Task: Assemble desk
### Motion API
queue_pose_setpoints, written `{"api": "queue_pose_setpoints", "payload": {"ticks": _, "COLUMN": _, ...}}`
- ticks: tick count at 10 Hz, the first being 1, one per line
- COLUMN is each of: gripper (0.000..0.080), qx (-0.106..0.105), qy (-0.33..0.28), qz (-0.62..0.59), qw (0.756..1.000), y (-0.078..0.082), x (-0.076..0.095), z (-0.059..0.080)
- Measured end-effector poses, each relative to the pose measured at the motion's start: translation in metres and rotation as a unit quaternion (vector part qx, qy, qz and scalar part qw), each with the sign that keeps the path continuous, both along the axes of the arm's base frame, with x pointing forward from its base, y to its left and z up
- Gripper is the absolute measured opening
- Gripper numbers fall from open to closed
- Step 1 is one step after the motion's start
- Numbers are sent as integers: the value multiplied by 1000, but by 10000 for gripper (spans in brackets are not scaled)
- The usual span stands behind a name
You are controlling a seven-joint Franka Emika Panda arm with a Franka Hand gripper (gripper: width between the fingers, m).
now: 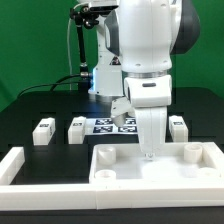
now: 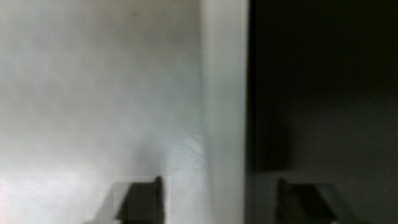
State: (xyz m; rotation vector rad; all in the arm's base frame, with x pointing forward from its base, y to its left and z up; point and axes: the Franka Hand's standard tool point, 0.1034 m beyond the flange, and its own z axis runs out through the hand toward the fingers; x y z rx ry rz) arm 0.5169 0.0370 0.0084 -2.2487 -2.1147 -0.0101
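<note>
The desk's white tabletop panel (image 1: 150, 176) lies at the front of the black table, rim upward. Three white leg blocks stand behind it: two towards the exterior view's left (image 1: 42, 130) (image 1: 76, 128) and one towards its right (image 1: 178, 127). My gripper (image 1: 148, 152) points straight down at the panel's back rim. In the wrist view the gripper (image 2: 222, 200) is open. Its dark fingertips (image 2: 139, 200) stand apart on either side of the panel's raised rim (image 2: 222, 100), with a gap on each side. The white panel surface (image 2: 89, 100) is on one side and the black table on the other. Nothing is held.
The marker board (image 1: 112, 125) lies between the leg blocks, just behind the panel. A long white border rail (image 1: 15, 165) runs along the table's edge at the exterior view's bottom. A camera stand and cables (image 1: 85, 50) rise at the back.
</note>
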Motion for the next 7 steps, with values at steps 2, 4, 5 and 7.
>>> {"api": "queue_pose_setpoints", "payload": {"ticks": 2, "gripper": 574, "qx": 0, "qy": 0, "qz": 0, "qw": 1000, "y": 0, "x": 0, "z": 0}}
{"api": "queue_pose_setpoints", "payload": {"ticks": 4, "gripper": 645, "qx": 0, "qy": 0, "qz": 0, "qw": 1000, "y": 0, "x": 0, "z": 0}}
{"api": "queue_pose_setpoints", "payload": {"ticks": 5, "gripper": 645, "qx": 0, "qy": 0, "qz": 0, "qw": 1000, "y": 0, "x": 0, "z": 0}}
{"api": "queue_pose_setpoints", "payload": {"ticks": 7, "gripper": 648, "qx": 0, "qy": 0, "qz": 0, "qw": 1000, "y": 0, "x": 0, "z": 0}}
